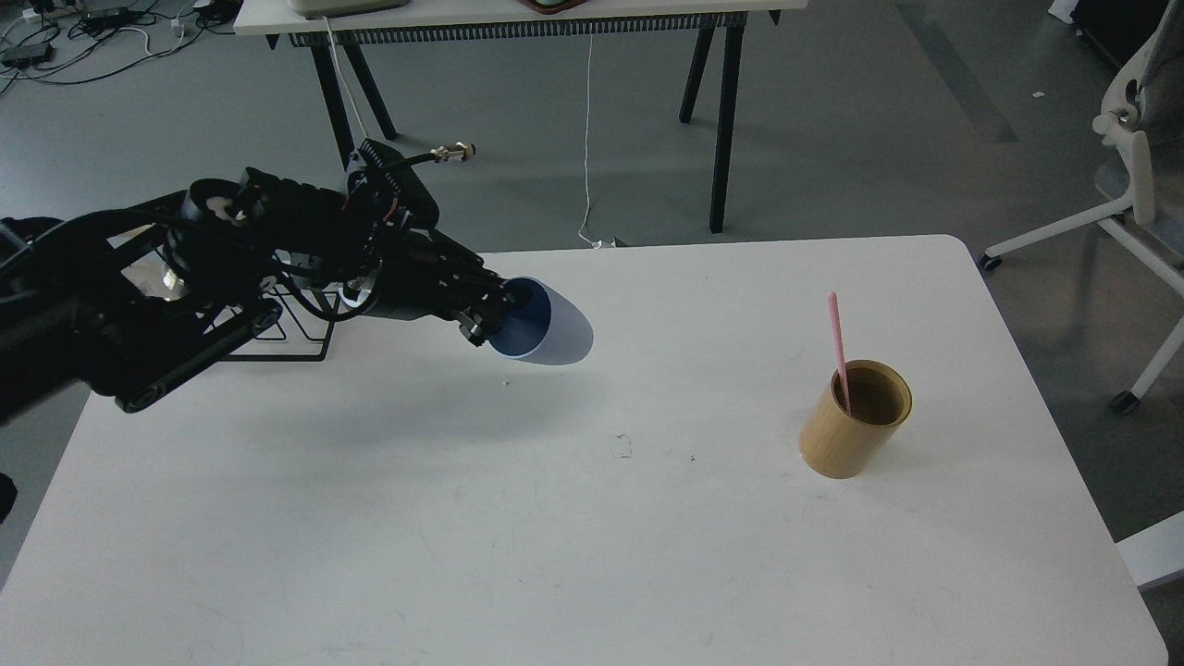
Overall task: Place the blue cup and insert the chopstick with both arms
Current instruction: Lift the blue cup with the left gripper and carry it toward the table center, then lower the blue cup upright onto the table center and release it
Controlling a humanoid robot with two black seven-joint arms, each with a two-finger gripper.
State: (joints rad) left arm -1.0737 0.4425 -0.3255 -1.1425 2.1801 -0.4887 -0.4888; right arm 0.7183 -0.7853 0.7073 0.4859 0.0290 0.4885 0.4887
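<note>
A: Where's the blue cup (546, 326) right now?

B: In the left gripper (490, 319). The left arm (277, 250) reaches in from the left edge, and its fingers (476, 326) are closed on the cup's rim, one of them reaching into the dark blue inside. The cup is tipped on its side, mouth toward the arm, base pointing right, held above the white counter (555, 518) with its shadow below it.

A: And the pink chopstick (838, 347)?

B: Standing in the tan wooden holder (856, 418), well to the right of the cup. It leans against the holder's left inner wall, and its top pokes well above the rim.

A: Is the holder upright?

B: Yes, standing on the counter near the right side.

A: Anything near the arm?

B: A black wire rack (296, 328) sits on the counter behind it, mostly hidden.

A: The right arm?

B: Not in view.
</note>
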